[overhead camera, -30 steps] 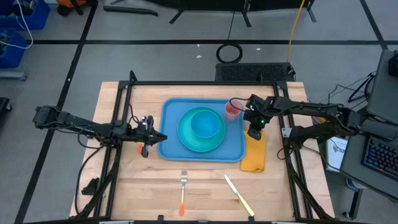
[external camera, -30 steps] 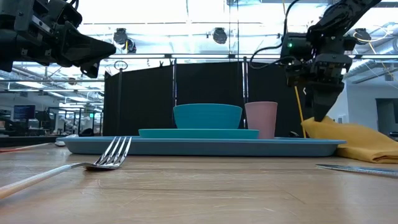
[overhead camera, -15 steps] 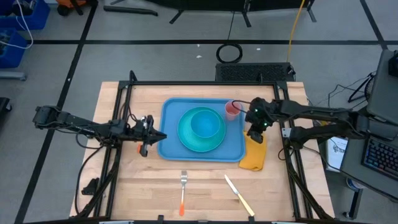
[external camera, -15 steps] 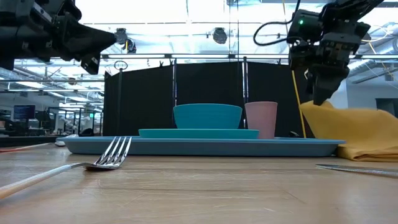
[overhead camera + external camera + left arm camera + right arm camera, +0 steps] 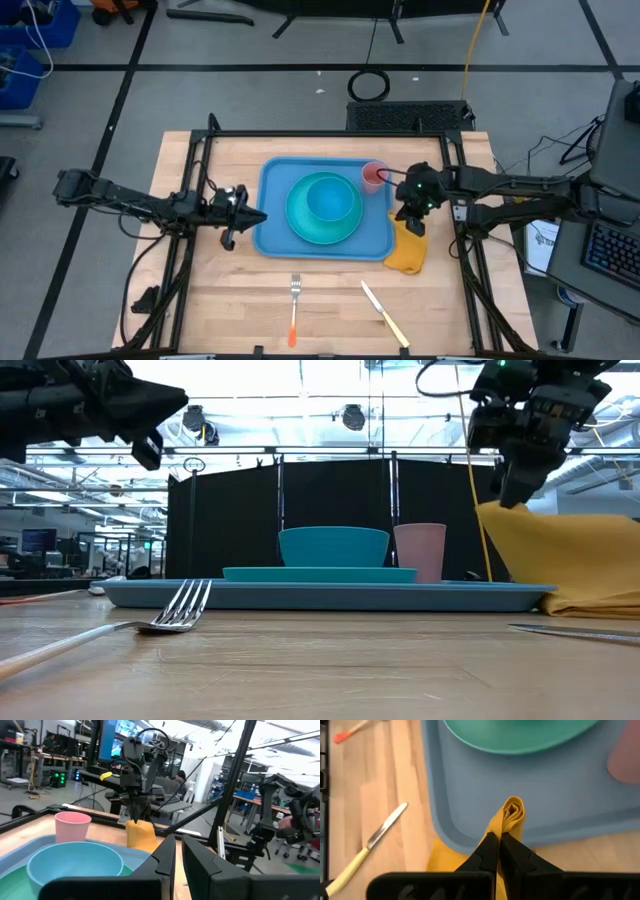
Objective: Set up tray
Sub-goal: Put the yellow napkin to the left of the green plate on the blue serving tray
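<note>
The light-blue tray (image 5: 272,236) lies mid-table and carries a teal plate (image 5: 300,228) with a teal bowl (image 5: 330,200) on it, plus a pink cup (image 5: 373,176) at its far right corner. A yellow napkin (image 5: 408,255) lies just off the tray's right rim. My right gripper (image 5: 412,224) is above the napkin and shut on it. My left gripper (image 5: 258,218) hovers beside the tray's left rim, its fingers (image 5: 165,857) close together with nothing between them. My right gripper pinches a bunched fold of the napkin (image 5: 511,813) between its two fingers; the bunch sticks out past the fingertips. The fingers (image 5: 512,485) slant down from above. That end (image 5: 492,512) is lifted, and the cloth slopes down to its lower part (image 5: 595,600) on the table.
A fork (image 5: 294,310) with an orange handle and a knife (image 5: 384,315) with a pale handle lie on the wood near the table's front edge. A black frame (image 5: 300,133) runs around the table's far and side edges.
My right gripper has risen, staying shut, and has drawn the napkin's pinched end up. The napkin now stands as a taller slope than before, and its lower part has stayed on the table. My left gripper has tipped up slightly.
</note>
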Robot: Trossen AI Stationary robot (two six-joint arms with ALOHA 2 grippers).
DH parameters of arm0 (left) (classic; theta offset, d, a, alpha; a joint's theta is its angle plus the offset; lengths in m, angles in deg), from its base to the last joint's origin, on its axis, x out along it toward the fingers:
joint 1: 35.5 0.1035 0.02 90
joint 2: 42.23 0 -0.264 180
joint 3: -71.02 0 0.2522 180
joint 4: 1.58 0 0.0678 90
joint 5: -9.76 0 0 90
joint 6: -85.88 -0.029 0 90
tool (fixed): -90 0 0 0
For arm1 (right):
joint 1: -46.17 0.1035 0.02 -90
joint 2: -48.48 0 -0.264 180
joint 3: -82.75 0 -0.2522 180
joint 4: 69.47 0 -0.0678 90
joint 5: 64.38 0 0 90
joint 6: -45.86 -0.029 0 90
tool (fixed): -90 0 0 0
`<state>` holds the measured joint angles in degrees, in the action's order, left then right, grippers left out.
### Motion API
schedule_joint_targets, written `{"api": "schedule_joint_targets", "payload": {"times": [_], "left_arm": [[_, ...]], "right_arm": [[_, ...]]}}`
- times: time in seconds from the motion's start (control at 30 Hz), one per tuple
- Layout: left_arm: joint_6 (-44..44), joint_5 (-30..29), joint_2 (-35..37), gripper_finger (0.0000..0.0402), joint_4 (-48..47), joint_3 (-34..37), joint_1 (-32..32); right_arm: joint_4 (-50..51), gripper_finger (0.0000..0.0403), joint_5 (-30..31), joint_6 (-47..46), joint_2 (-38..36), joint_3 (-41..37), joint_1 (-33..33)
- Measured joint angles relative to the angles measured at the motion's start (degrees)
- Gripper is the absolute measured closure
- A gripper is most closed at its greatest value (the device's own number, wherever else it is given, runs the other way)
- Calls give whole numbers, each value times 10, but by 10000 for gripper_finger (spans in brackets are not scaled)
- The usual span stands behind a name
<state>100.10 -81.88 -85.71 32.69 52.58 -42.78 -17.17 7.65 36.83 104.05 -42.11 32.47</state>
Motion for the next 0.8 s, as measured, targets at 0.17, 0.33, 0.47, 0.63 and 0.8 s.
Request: {"api": "schedule_joint_targets", "payload": {"times": [0.17, 0.33, 0.47, 0.63, 0.8], "left_arm": [[0, 3, -30, 359, -15, -19, -5], [1, -10, -98, 315, -16, -51, -6], [14, -34, -160, 282, -16, -89, 8], [62, 13, -248, 263, -15, -155, 48], [48, 88, -351, 241, -16, -239, 69]], "right_arm": [[-15, 403, 2, -10, -5, 0, 15], [-24, 403, 0, -19, -5, 0, 31], [-33, 403, -1, -23, -5, 0, 48], [-42, 403, 2, -23, -9, 0, 63], [-41, 403, 15, -20, -11, 0, 74]]}}
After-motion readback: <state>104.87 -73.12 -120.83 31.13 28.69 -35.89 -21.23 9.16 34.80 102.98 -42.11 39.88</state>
